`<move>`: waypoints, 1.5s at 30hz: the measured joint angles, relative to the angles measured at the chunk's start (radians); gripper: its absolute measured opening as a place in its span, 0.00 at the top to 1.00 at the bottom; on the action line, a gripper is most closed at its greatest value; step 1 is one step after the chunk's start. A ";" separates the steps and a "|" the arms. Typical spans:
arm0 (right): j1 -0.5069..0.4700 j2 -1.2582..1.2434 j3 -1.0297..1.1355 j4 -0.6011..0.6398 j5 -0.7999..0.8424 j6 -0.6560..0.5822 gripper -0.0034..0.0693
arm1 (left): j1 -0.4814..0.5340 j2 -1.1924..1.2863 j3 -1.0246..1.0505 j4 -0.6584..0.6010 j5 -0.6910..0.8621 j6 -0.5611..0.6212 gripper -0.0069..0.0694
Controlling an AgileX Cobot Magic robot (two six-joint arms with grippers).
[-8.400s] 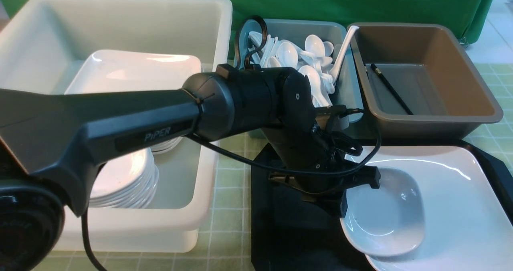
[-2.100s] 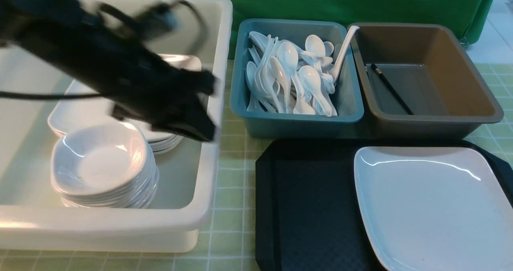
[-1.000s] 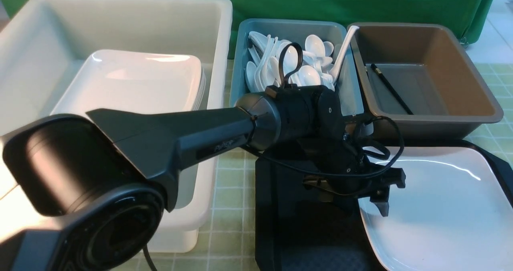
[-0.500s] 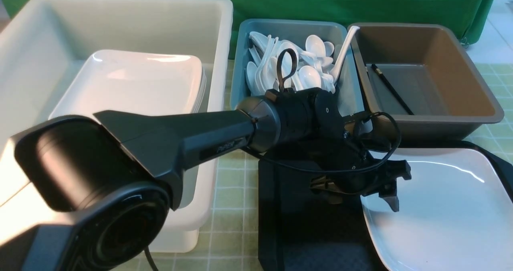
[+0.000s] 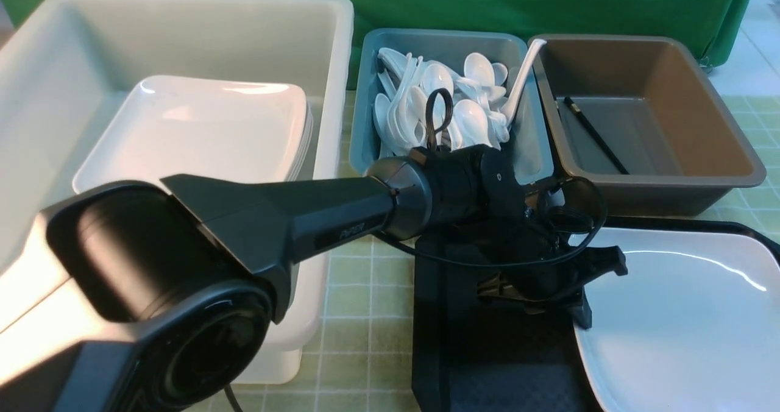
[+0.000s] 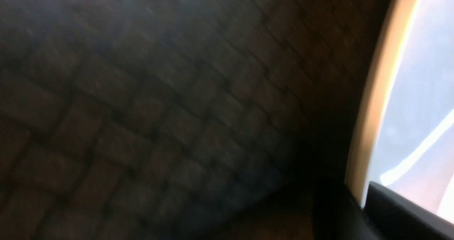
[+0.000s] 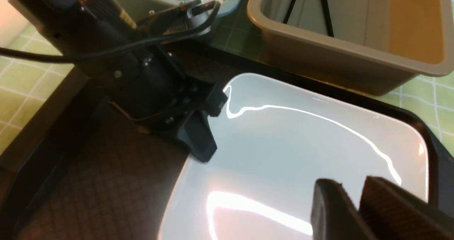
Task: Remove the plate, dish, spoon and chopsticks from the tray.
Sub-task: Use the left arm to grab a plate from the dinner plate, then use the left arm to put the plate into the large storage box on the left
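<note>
The white square plate (image 5: 682, 326) lies on the right half of the black tray (image 5: 487, 363). My left gripper (image 5: 582, 314) is shut on the plate's left rim. In the left wrist view the rim (image 6: 365, 126) runs in under a black finger (image 6: 393, 211). My right gripper (image 7: 349, 188) hovers high over the plate (image 7: 301, 144), narrowly open and holding nothing; it is outside the front view. Black chopsticks (image 5: 594, 134) lie in the brown bin (image 5: 719, 180). Several white spoons (image 5: 463, 116) fill the teal bin (image 5: 359, 131). The dish is hidden behind my left arm.
A big white tub (image 5: 329, 52) at the left holds a stack of square plates (image 5: 201, 125). My left arm (image 5: 292, 223) reaches across the tub's front and the tray's left half. A long white ladle (image 5: 521, 77) leans in the teal bin. Green checked cloth covers the table.
My left gripper has gone from open over the plate's left edge to shut on that rim. The tray and plate have slid a little to the right.
</note>
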 joint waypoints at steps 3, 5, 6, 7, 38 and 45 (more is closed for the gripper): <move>0.000 0.000 0.000 0.000 0.004 0.000 0.78 | -0.005 -0.069 0.006 0.084 0.048 0.005 0.88; 0.000 0.000 0.000 0.000 0.004 0.000 0.77 | -0.004 -0.118 0.006 0.120 0.071 0.015 0.89; 0.000 0.000 0.000 0.000 0.004 0.000 0.77 | 0.001 -0.147 0.006 0.124 0.086 0.018 0.89; 0.000 0.000 0.000 0.000 0.004 0.000 0.77 | 0.010 -0.186 0.006 0.129 0.107 0.037 0.90; 0.000 0.000 0.000 0.000 0.004 -0.002 0.75 | 0.833 -0.616 0.011 0.088 0.406 0.281 0.90; 0.000 0.000 0.000 0.000 0.008 -0.005 0.94 | 1.089 -0.616 0.011 0.051 0.427 0.377 0.90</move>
